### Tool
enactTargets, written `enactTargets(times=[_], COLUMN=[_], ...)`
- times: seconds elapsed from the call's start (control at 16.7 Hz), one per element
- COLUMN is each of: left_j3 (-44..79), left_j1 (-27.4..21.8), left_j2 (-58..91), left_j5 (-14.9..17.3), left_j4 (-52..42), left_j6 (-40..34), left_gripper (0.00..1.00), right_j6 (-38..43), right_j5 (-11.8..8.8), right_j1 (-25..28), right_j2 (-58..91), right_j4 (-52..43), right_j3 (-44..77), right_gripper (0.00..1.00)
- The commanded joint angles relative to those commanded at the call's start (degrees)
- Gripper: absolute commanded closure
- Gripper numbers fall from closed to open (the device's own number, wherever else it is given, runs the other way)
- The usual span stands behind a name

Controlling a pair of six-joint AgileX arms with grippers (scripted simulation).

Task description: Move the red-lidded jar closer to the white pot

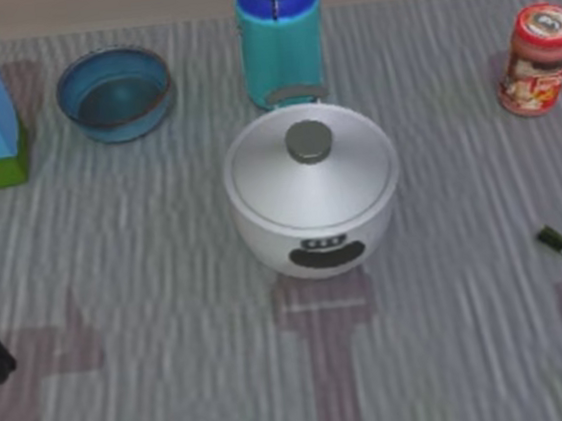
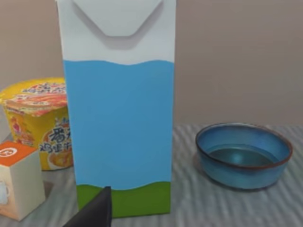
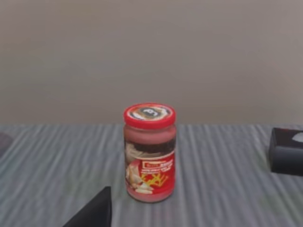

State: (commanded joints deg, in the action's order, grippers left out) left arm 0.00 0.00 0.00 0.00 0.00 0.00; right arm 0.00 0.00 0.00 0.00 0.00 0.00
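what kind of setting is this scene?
Likely a rendered kitchen tabletop: a striped grey cloth carries a white pot, a red-lidded jar, a blue bowl and a milk carton.

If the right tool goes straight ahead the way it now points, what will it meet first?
Most likely the red-lidded jar. In the right wrist view it stands upright on the table, nearly centred ahead, with nothing visible in front of it. How far off it is cannot be told.

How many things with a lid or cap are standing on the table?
3: the large round white pot at the centre, the tall teal-and-blue bottle right behind it, and the small red-lidded jar at the far right.
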Motion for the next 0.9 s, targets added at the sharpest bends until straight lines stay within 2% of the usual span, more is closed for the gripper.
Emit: enactTargets(times=[0.24,0.48,0.66,0.9], left_j3=[0.0,0.0,0.0,0.0], left_j1=[0.0,0.0,0.0,0.0], left_j2=[0.0,0.0,0.0,0.0], left_j5=[0.0,0.0,0.0,0.0], left_j4=[0.0,0.0,0.0,0.0], left_j6=[0.0,0.0,0.0,0.0], left_gripper=[0.0,0.0,0.0,0.0], right_j6=[-0.1,-1.2,-2.9,-6.4], right_j5=[0.1,0.6,0.7,0.2], right_j1=[-0.2,-1.3,-2.3,-3.1], right_j2=[1.6,11.3,22.9,41.5], right_j4=[-1.4,-9.9,-18.7,-30.5], right_j3=[1.0,8.4,18.9,39.2], right_gripper=[0.0,0.0,0.0,0.0])
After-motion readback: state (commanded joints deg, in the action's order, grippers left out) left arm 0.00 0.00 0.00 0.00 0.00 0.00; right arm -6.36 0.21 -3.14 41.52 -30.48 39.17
